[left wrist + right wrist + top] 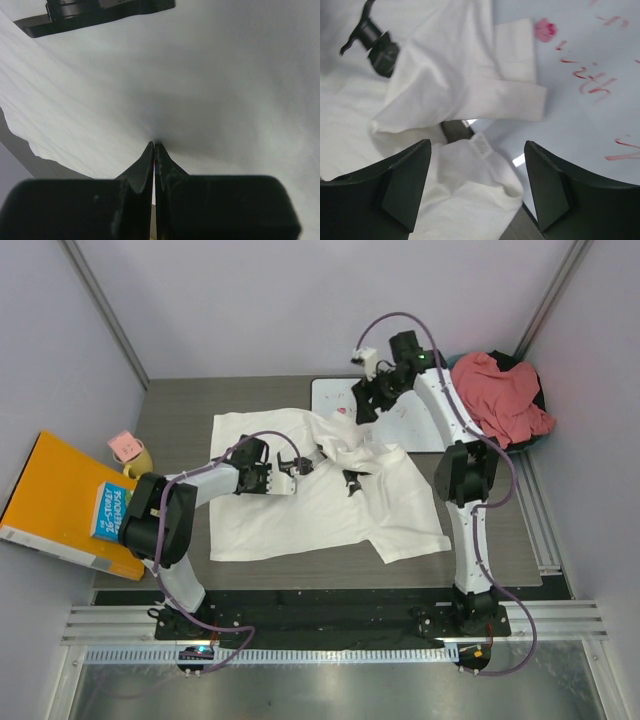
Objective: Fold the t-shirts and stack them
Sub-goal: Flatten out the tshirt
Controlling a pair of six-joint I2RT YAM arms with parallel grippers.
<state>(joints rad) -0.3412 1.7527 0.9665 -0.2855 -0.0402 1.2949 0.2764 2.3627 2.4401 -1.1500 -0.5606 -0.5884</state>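
Observation:
The white t-shirt (300, 515) lies spread and rumpled across the table, one sleeve (512, 95) over the whiteboard's edge. My left gripper (297, 464) is low over its left part. In the left wrist view the jaws (155, 146) are closed with their tips at the white cloth (210, 90). My right gripper (363, 403) is open and empty; in the right wrist view (477, 145) it hovers above the collar (492, 150). The salmon t-shirt (500, 395) is heaped in a dark bin (537, 440) at the back right.
A whiteboard (425, 425) with red marks (592, 82) lies behind the shirt. A small black object (352, 480) sits on the shirt and also shows in the right wrist view (377, 45). An orange book (55, 495) and a yellow cup (135, 458) stand at the left.

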